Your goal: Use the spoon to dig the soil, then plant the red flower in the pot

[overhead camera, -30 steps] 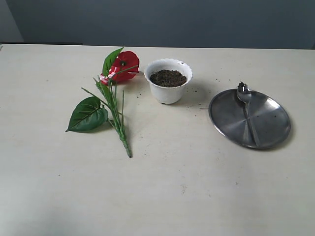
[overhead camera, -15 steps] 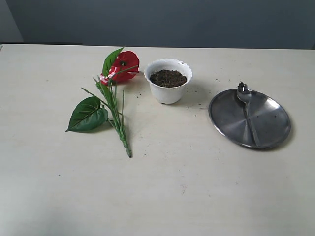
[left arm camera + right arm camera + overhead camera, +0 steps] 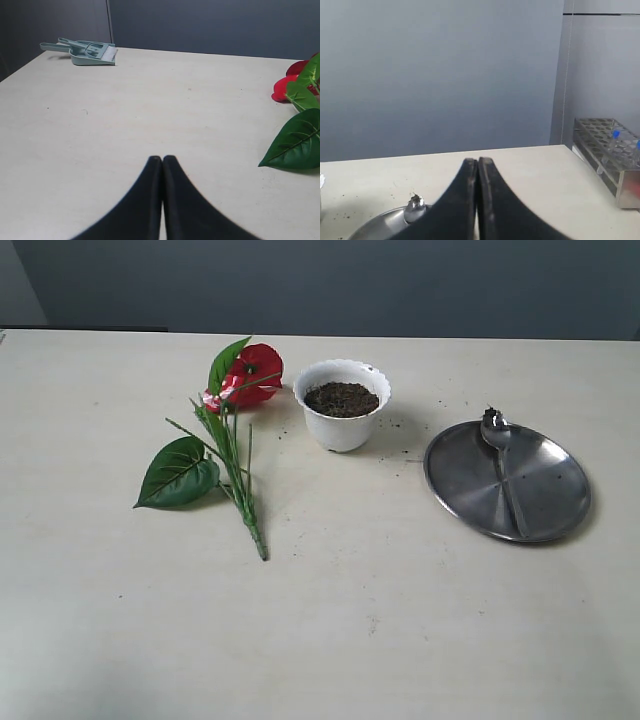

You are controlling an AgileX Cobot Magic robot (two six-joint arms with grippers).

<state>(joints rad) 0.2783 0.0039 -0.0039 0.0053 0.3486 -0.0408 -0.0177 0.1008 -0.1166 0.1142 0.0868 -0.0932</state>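
Note:
The white pot (image 3: 342,425) stands upright at the table's middle back, filled with dark soil (image 3: 341,398). Left of it lies the red flower (image 3: 250,373), its stems (image 3: 238,480) and a broad leaf (image 3: 180,472) stretched toward the front; bloom and leaf (image 3: 297,142) also show in the left wrist view. The spoon (image 3: 506,463) rests on the round steel plate (image 3: 555,490), bowl (image 3: 414,203) on the far rim with crumbs of soil on it. My left gripper (image 3: 162,159) and right gripper (image 3: 477,161) are both shut and hold nothing. Neither appears in the exterior view.
A green dustpan with a brush (image 3: 89,51) lies at a far table corner in the left wrist view. A metal tube rack (image 3: 612,155) stands at the table edge in the right wrist view. Soil crumbs (image 3: 410,430) are scattered between pot and plate.

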